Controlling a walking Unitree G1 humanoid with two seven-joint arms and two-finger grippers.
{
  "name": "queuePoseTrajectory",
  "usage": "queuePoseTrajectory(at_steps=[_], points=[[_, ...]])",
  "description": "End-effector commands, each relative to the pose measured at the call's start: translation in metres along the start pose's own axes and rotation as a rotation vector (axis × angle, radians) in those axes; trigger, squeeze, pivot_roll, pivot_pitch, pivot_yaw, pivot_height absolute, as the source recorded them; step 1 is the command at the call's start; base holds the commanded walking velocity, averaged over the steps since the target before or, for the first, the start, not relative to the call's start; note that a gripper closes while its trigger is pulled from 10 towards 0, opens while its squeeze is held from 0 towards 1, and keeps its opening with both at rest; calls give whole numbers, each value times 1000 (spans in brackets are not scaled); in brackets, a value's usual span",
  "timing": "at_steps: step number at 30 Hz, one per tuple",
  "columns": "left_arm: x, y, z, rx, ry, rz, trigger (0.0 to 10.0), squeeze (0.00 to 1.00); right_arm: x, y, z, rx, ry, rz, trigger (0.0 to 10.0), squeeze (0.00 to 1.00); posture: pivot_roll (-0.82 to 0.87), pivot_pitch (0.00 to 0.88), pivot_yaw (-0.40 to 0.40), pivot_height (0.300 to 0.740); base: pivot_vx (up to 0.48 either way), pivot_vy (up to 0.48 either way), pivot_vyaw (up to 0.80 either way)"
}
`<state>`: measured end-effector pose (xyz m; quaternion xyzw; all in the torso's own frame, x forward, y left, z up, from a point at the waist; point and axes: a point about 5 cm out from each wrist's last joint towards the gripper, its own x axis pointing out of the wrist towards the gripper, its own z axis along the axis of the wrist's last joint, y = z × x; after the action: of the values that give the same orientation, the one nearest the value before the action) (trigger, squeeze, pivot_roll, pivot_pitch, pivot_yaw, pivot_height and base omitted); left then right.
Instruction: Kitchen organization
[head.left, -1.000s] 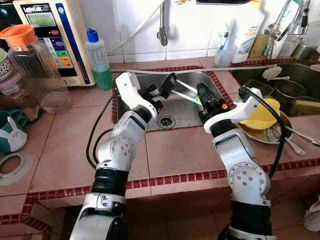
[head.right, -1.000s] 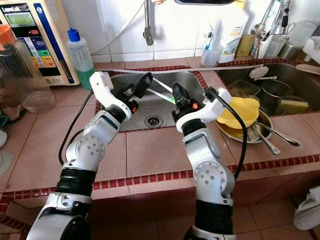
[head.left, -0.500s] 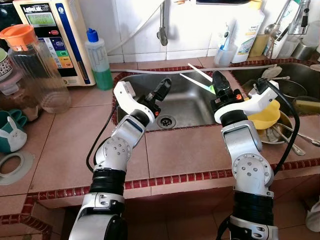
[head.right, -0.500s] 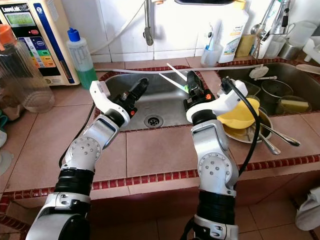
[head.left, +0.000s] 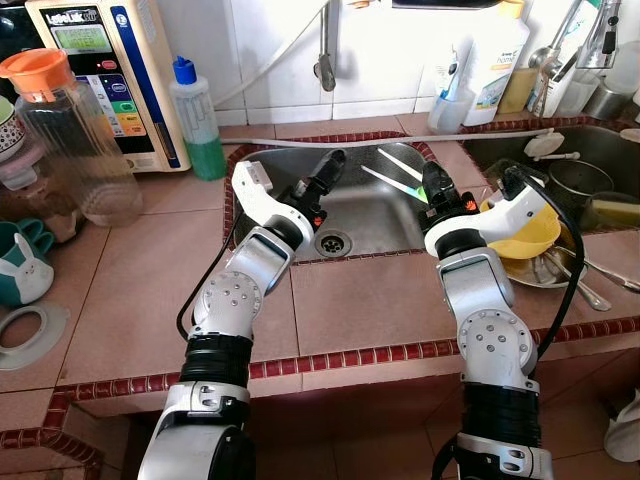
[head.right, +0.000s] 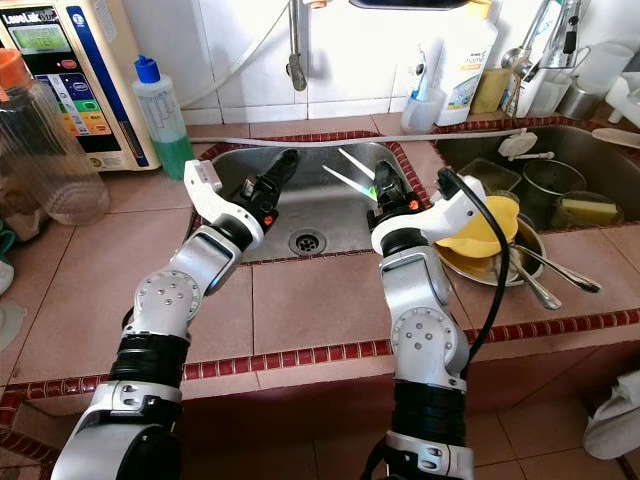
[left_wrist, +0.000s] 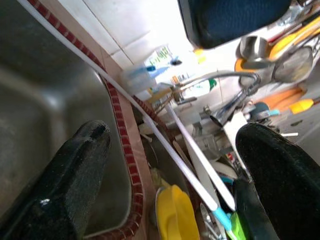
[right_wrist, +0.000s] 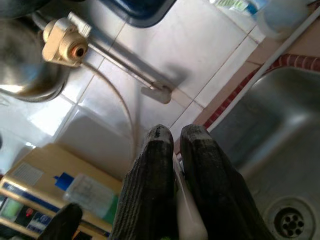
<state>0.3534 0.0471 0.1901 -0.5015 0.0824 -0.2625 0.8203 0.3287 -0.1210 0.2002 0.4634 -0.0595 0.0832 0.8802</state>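
A pair of white chopsticks (head.left: 388, 177) with green ends sticks out over the steel sink (head.left: 372, 228). My right gripper (head.left: 433, 186) is shut on their green end above the sink's right side; in the right wrist view its fingertips (right_wrist: 159, 145) pinch the white sticks (right_wrist: 186, 216). My left gripper (head.left: 329, 168) hovers open over the sink's left half, apart from the chopsticks. In the left wrist view its two fingers (left_wrist: 82, 155) stand wide apart, with the chopsticks (left_wrist: 197, 162) running between them in the distance.
A yellow bowl (head.left: 532, 226) and cutlery lie in a metal bowl on the counter in front of the second basin at the right. A green soap bottle (head.left: 200, 122), a water purifier (head.left: 105, 70) and a clear jug with an orange lid (head.left: 70, 140) stand at the left. A tap (head.left: 323, 62) hangs over the sink.
My left gripper has come off the chopsticks' tips and drawn back to the left. My right gripper carried the chopsticks right and up, then settled a little lower.
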Motion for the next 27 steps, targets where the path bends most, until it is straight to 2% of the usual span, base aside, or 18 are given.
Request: queuePoseTrajectory(at_steps=[1, 4, 7, 10, 11, 14, 17, 18, 25, 26, 27], points=[[21, -52, -44, -133, 63, -152, 10000, 0, -1, 15, -25, 142, 47, 29, 0, 0, 65, 0, 42, 740, 0, 0, 0], [20, -51, -47, -137, 72, -151, 10000, 0, 0, 24, -27, 244, 55, 80, 0, 0, 66, 0, 44, 740, 0, 0, 0], [20, -52, -48, -141, 78, -156, 10000, 0, 1, 26, -30, 284, 62, 82, 0, 0, 68, 0, 42, 740, 0, 0, 0], [21, -54, -48, -140, 80, -169, 10000, 0, 3, 28, -39, 333, 112, 85, 0, 0, 74, 0, 39, 740, 0, 0, 0], [21, -54, -46, -137, 80, -174, 10000, 0, 2, 30, -45, 347, 162, 94, 0, 0, 74, 0, 39, 740, 0, 0, 0], [20, -53, -45, -133, 77, -176, 10000, 0, -2, 34, -53, 361, 227, 129, 0, 0, 74, 0, 37, 740, 0, 0, 0], [20, -53, -45, -134, 77, -178, 10000, 0, -3, 34, -55, 361, 247, 139, 0, 0, 74, 0, 37, 740, 0, 0, 0], [20, -55, -45, -141, 84, -193, 10000, 0, -8, 38, -60, 386, 294, 191, 0, 0, 72, 0, 37, 740, 0, 0, 0], [19, -58, -49, -160, 108, -226, 10000, 0, -14, 42, -63, 388, 332, 252, 0, 0, 69, 0, 34, 740, 0, 0, 0], [19, -58, -49, -169, 104, -227, 7373, 0, -14, 41, -63, 388, 332, 250, 0, 0, 69, 0, 34, 740, 0, 0, 0], [19, -57, -48, -177, 100, -224, 3059, 0, -14, 40, -62, 391, 327, 246, 0, 0, 70, 0, 33, 740, 0, 0, 0]])
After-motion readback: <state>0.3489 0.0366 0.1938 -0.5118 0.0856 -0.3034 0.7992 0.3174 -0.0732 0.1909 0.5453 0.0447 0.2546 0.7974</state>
